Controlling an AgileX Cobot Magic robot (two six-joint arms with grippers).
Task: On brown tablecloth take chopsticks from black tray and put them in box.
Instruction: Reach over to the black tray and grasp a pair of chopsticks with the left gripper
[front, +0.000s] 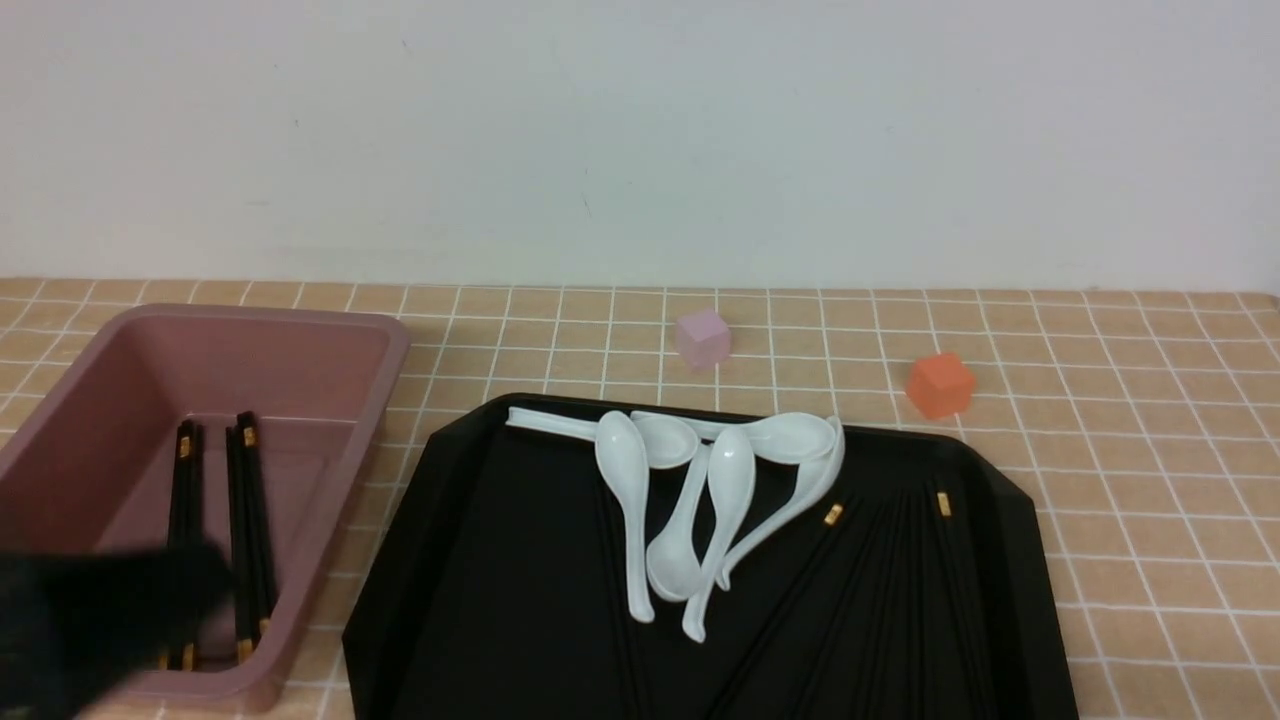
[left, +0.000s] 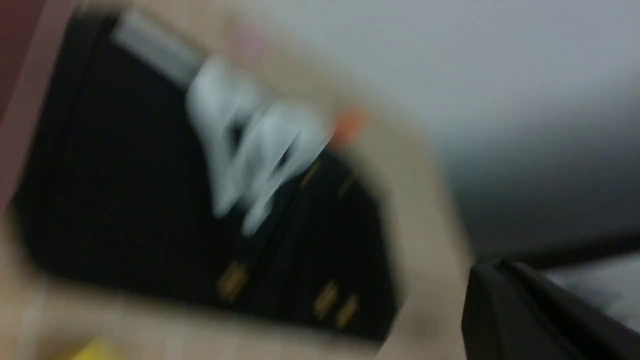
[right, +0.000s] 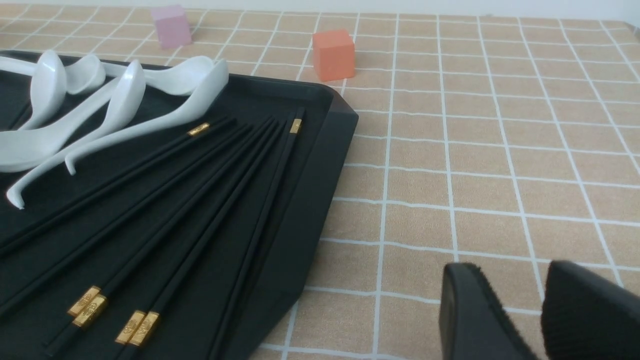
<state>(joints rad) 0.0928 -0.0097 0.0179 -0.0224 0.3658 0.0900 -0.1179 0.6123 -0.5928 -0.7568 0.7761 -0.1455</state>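
Note:
The black tray (front: 480, 560) lies mid-table on the brown tablecloth (front: 1150, 480). Several black chopsticks (right: 200, 210) fan across its right part, their gold bands (front: 833, 514) faint in the front view. The pink box (front: 395, 350) stands at the left with several chopsticks (front: 250, 520) lying inside. My left arm (front: 90, 610) is a dark blur over the box's near corner. The left wrist view is blurred; the left gripper (left: 492, 270) looks shut and empty there. My right gripper (right: 510, 272) is open and empty above bare cloth, beside the tray's rim (right: 310, 200).
Several white soup spoons (front: 690, 480) are piled at the tray's far middle, next to the chopsticks. A small pink cube (front: 702, 338) and an orange cube (front: 940, 384) sit on the cloth behind the tray. A wall closes the far side.

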